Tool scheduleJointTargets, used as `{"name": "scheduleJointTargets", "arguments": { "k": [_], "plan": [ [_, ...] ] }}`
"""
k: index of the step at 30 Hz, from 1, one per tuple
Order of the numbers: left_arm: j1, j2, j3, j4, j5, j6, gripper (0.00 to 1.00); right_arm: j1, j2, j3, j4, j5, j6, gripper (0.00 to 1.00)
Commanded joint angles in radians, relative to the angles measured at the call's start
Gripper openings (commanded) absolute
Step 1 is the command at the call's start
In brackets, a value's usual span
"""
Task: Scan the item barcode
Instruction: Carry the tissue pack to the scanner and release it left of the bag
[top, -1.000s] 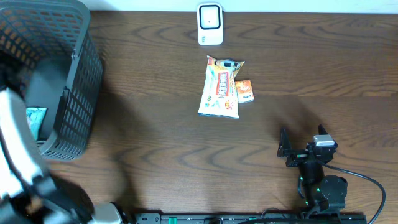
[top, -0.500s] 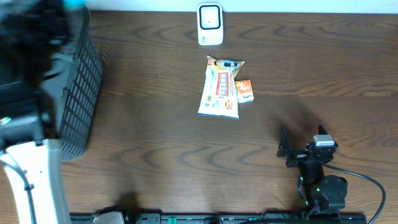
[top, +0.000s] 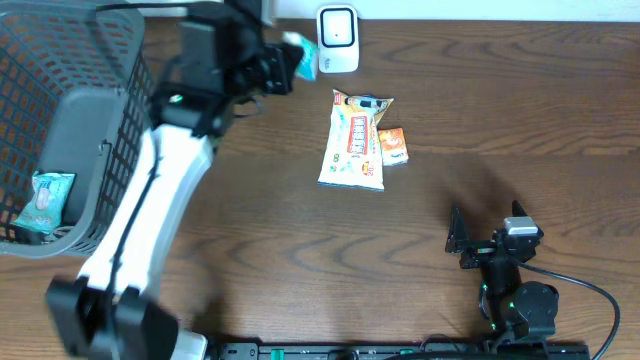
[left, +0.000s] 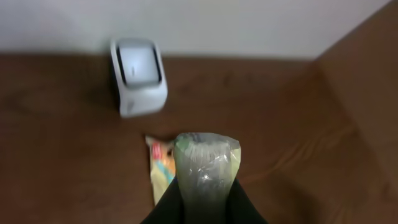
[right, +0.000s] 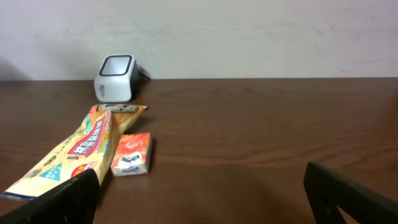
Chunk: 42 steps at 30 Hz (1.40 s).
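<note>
The white barcode scanner (top: 338, 38) stands at the table's back edge, and it also shows in the left wrist view as the scanner (left: 138, 74). My left gripper (top: 283, 65) is shut on a pale green packet (top: 297, 50), held in the air just left of the scanner. In the left wrist view the packet (left: 205, 165) stands up between the dark fingers (left: 245, 208), blurred, with the scanner beyond it to the left. My right gripper (top: 487, 232) rests open near the front right, with nothing between its fingers (right: 65, 199).
A dark mesh basket (top: 122, 150) fills the left side, with a teal packet (top: 48, 197) lying in it. A yellow snack bag (top: 355, 140) and a small orange box (top: 392, 146) lie mid-table, in front of the scanner.
My left arm has swung from the basket at the left across to the back, carrying the pale green packet up beside the scanner. The right arm has not moved.
</note>
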Motion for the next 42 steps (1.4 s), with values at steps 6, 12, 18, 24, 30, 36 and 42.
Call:
{"name": "scheduleJointTargets", "arguments": {
  "k": [6, 12, 18, 24, 30, 36, 42],
  "plan": [
    [-0.018, 0.215, 0.000, -0.025, -0.013, 0.048, 0.08, -0.006, -0.001, -0.003, -0.004, 0.008, -0.001, 0.99],
    [-0.020, 0.312, 0.000, -0.023, -0.013, 0.048, 0.10, -0.006, -0.001, -0.003, -0.004, 0.008, -0.001, 0.99],
    [-0.020, 0.396, 0.000, -0.006, -0.013, 0.045, 0.12, -0.006, -0.001, -0.003, -0.004, 0.008, -0.001, 0.99],
    [-0.020, 0.420, 0.000, 0.045, -0.011, -0.074, 0.29, -0.006, -0.001, -0.003, -0.004, 0.008, -0.001, 0.99],
    [-0.018, 0.407, 0.029, 0.079, 0.032, -0.076, 0.54, -0.006, -0.001, -0.003, -0.004, 0.008, -0.001, 0.99],
    [0.011, 0.300, 0.077, 0.090, 0.032, -0.071, 0.55, -0.006, -0.001, -0.003, -0.004, 0.008, -0.001, 0.99],
    [0.111, 0.100, 0.081, 0.143, 0.032, -0.068, 0.55, -0.006, -0.001, -0.003, -0.004, 0.008, -0.001, 0.99]
  ]
}}
